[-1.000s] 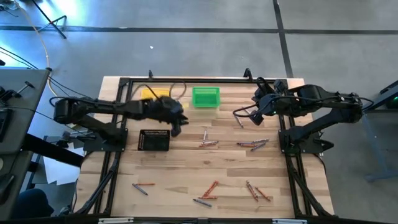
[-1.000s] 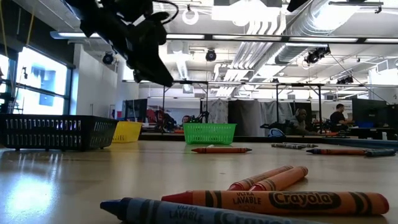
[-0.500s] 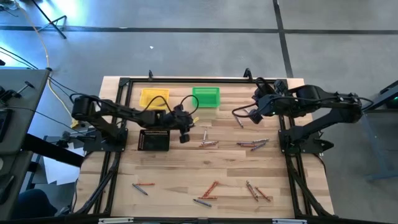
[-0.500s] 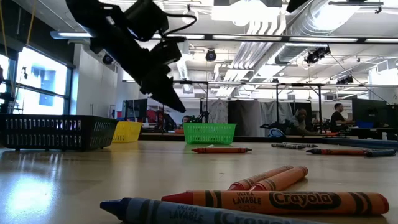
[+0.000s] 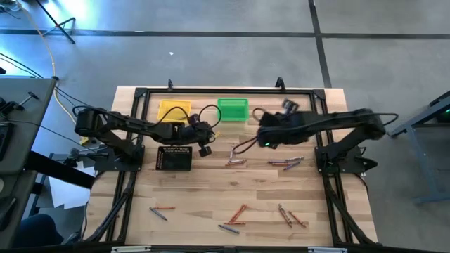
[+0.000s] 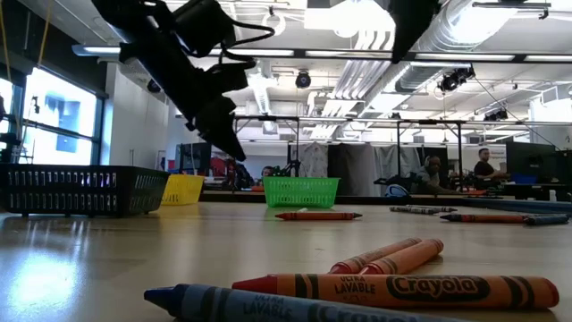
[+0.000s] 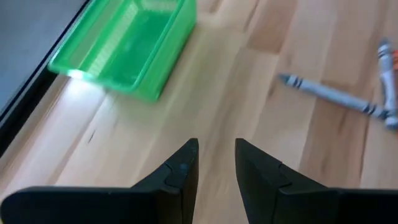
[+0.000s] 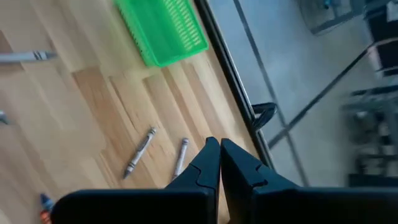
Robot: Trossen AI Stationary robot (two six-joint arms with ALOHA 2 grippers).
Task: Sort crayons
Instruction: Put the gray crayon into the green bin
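Observation:
Orange-red and grey crayons lie scattered flat on the wooden table: a pair at mid-table, a group to its right, and more along the near edge. My left gripper hovers between the black bin and the green bin, its fingers slightly apart and empty. My right gripper hovers right of the green bin, shut and empty, above two grey crayons. A grey crayon lies ahead of the left gripper.
A yellow bin and a green bin stand at the far edge, and a black mesh bin stands nearer on the left. A black frame rail borders the table. Bare wood lies between the mid-table crayons and the near ones.
My left gripper has sunk a little and turned, staying by the black bin's far right corner. My right gripper has shifted slightly toward the table's left, staying right of the green bin.

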